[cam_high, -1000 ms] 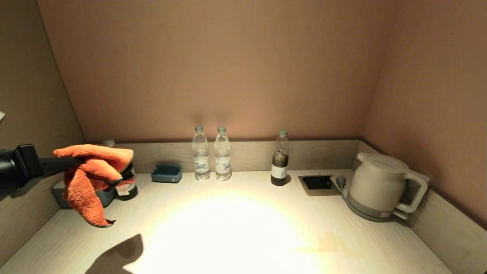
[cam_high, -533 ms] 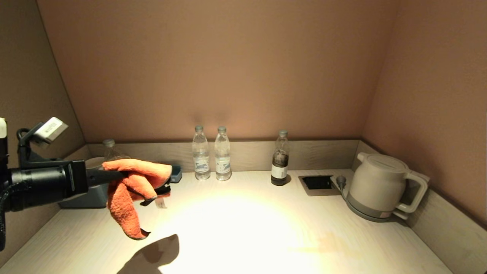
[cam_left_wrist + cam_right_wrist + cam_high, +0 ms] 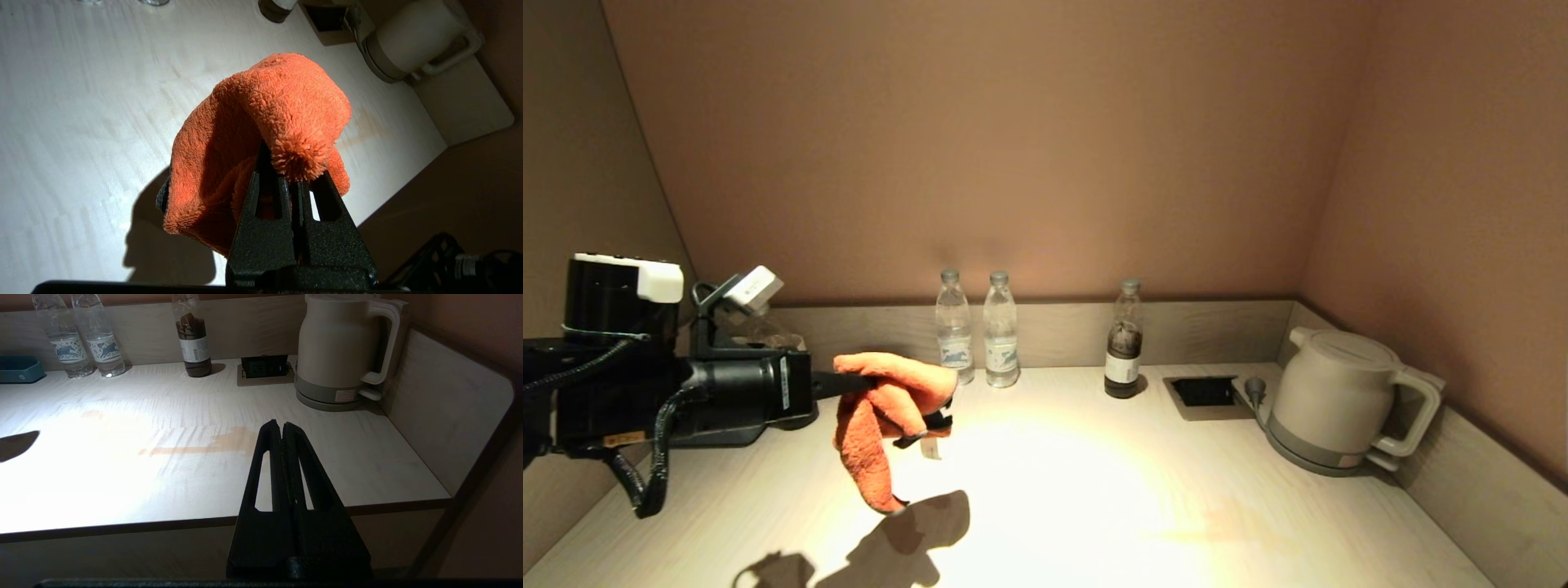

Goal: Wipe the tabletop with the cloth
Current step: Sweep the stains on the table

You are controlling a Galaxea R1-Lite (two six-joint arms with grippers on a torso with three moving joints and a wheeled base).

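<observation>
In the head view, the left gripper holds the orange cloth above the table, its loose end hanging ready to be lowered. The left wrist view shows the fingers pinched tight on a fold of cloth. In the right wrist view, the right gripper sits parked before the table edge, fingers closed on nothing, facing an orange stain.

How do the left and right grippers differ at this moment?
The left gripper is shut on the orange cloth and held above the tabletop; the right gripper is shut on nothing. The left reaches out over the table's left half, while the right sits back near the front edge. Both have black fingers.
</observation>
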